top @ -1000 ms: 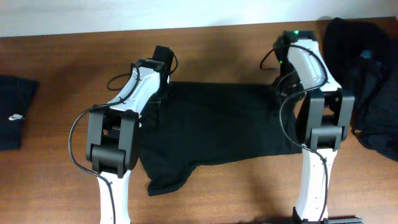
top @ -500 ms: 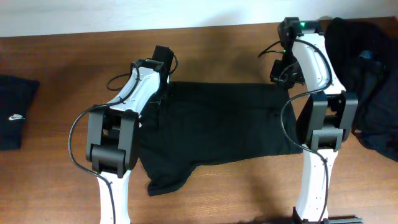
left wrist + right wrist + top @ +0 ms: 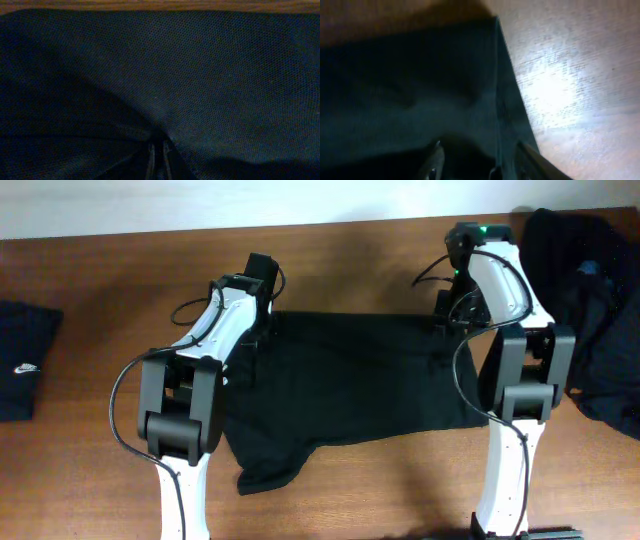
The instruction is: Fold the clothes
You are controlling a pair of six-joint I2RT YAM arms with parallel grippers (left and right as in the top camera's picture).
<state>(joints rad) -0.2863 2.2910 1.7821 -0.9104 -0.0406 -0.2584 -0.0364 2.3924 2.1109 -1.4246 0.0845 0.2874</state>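
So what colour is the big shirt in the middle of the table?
The shirt is plain black, clearest from overhead.

A brown wood-grain counter (image 3: 360, 250) is seen across the overhead view, and its far edge is bordered by a pale white strip (image 3: 200, 205). In the left wrist view only a thin band of the wood is shown along the top. In the right wrist view a bright glare is reflected on the bare surface.
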